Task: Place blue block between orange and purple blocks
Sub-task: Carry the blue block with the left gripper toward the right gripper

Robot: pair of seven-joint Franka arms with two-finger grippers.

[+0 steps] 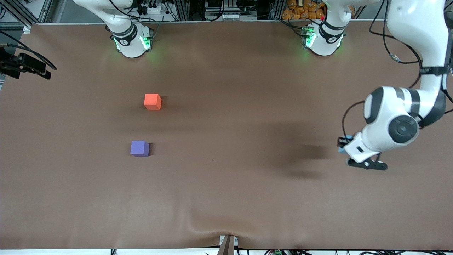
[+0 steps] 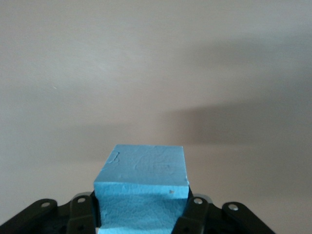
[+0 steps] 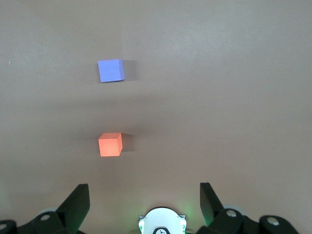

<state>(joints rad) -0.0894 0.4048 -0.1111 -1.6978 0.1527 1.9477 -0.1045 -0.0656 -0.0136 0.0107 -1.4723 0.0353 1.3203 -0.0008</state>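
Brown desk (image 1: 226, 198): the left gripper (image 1: 342, 145), jaws clamped on the blue block (image 2: 141, 187), sat low at the left arm's end, its arm bent sharply downward. The right gripper (image 3: 144, 204) waited with jaws spread, high up, well to the side of the orange block (image 1: 153, 101). The purple block (image 1: 139, 148) lay nearer the front camera, apart from the orange.

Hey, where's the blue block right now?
The blue block is gripped in the left gripper at the left arm's end of the table, well apart from the orange block and purple block.
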